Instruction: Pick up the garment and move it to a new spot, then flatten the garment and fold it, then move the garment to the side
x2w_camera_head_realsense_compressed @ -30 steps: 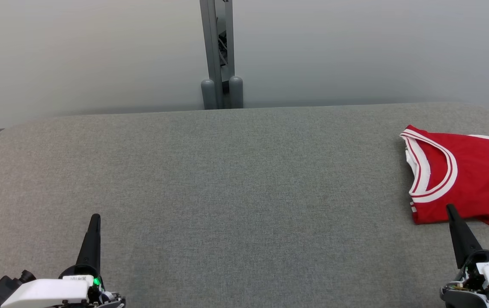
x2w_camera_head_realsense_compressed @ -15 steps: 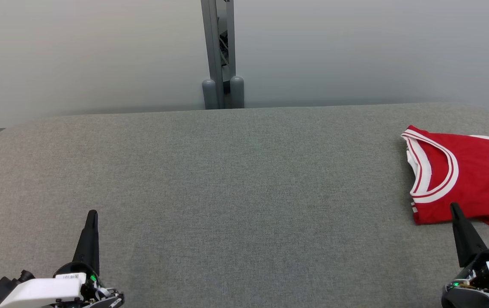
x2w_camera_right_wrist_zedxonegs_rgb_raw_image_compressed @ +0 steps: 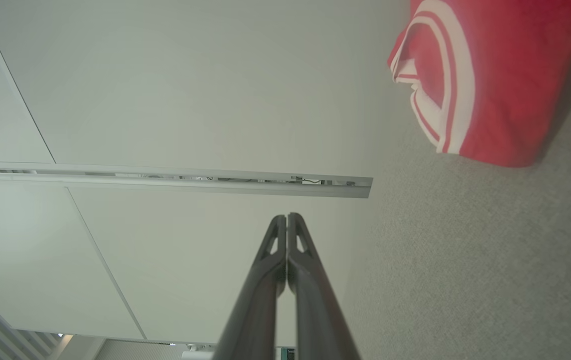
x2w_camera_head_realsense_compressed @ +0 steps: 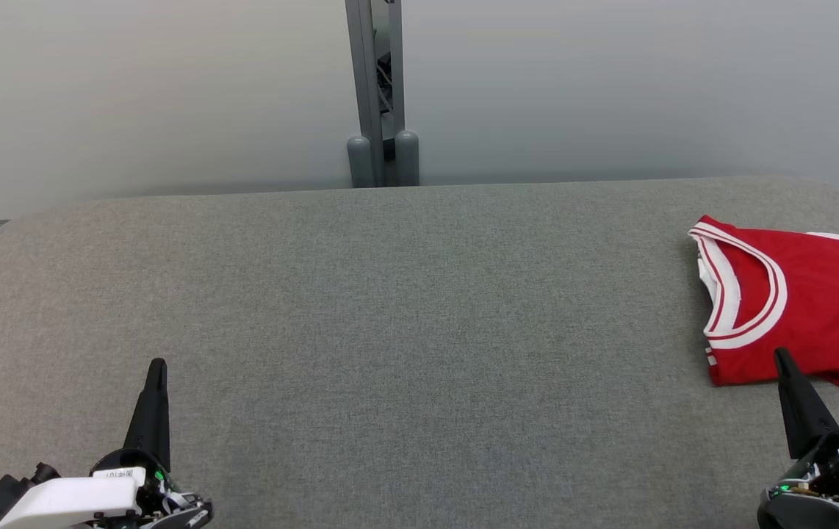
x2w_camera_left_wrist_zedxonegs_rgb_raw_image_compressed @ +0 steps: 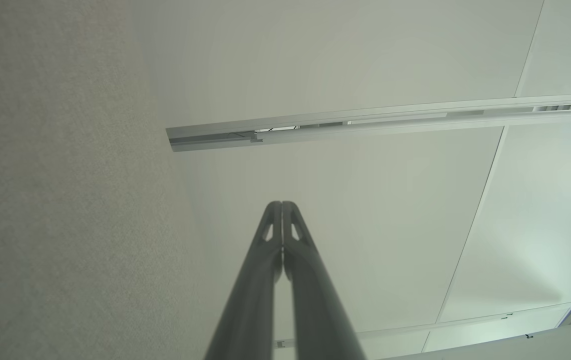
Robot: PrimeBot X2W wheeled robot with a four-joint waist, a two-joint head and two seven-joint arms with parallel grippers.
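The table (x2w_camera_head_realsense_compressed: pixel 390 330) wears matt, rough grey cloth; the red garment (x2w_camera_head_realsense_compressed: pixel 809 308) is smooth fabric; the fingers (x2w_camera_left_wrist_zedxonegs_rgb_raw_image_compressed: pixel 285 280) look semi-matt plastic.

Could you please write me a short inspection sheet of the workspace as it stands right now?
Surface: grey fabric surface, flat, with rounded far corners.
Job's things: red jersey lying at the right end, apparently folded, white-trimmed collar towards the middle, partly cut off by the picture's edge.
Clutter: nothing seen.
Grippers: left gripper shut, holding nothing, over bare fabric at the near left; right gripper shut, holding nothing, its tip by the jersey's near edge.
Cables: short wires at the grippers' wrists, and some behind the gap between the wall panels.
Surroundings: pale wall panels behind the surface, with a grey metal post between them.
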